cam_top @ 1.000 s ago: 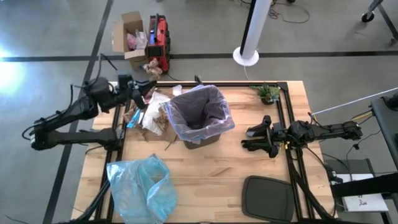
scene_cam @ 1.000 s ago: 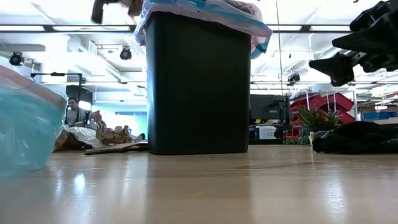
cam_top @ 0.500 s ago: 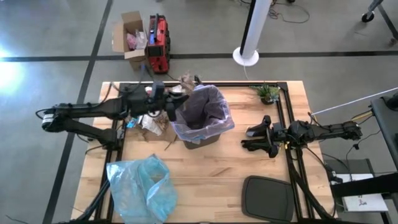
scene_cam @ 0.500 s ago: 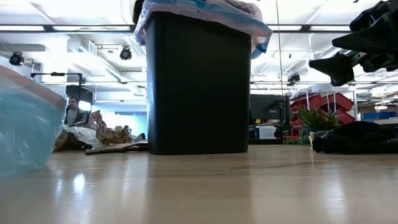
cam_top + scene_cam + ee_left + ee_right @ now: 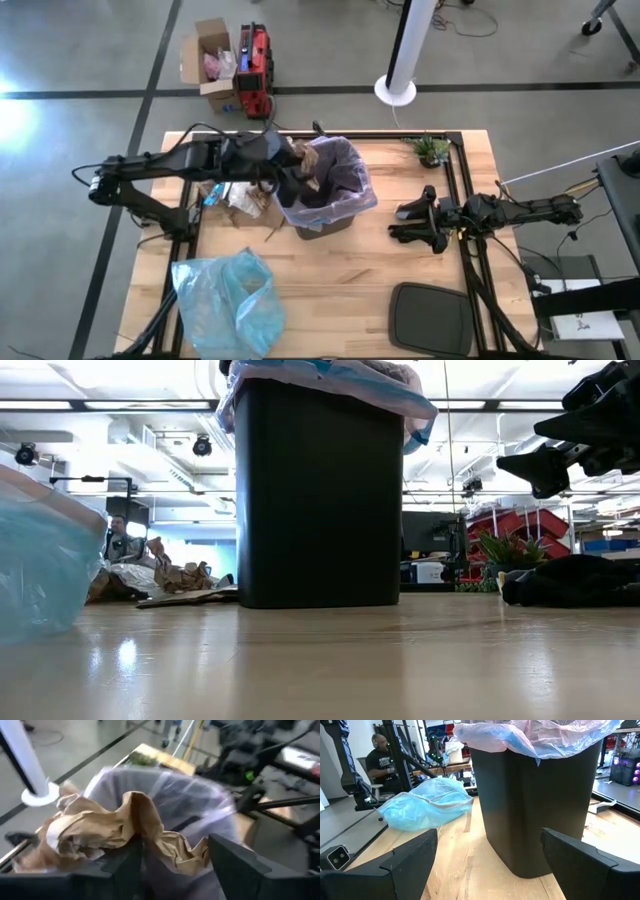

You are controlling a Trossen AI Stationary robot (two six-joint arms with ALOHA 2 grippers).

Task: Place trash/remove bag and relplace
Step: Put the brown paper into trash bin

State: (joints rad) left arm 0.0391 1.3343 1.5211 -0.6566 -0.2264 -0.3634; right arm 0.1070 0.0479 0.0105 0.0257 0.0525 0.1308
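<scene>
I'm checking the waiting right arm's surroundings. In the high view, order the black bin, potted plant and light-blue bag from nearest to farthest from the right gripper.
1. Potted plant, at the table's far edge, beyond the right gripper.
2. Black bin, mid-table, toward the left arm.
3. Light-blue bag, near-left corner.

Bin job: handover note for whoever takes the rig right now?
Left gripper: over the bin's mouth, fingers apart, crumpled brown paper between them, not yet dropped clear.
Right gripper: open, empty, waiting on the table's right side.
Bag: pink liner in the bin, folded over its rim.
More trash: pile on the table left of the bin.
Blue bag: lying at the table's front left.
Left: drop the paper, clear the pile, pull the liner, fit a new one.
</scene>
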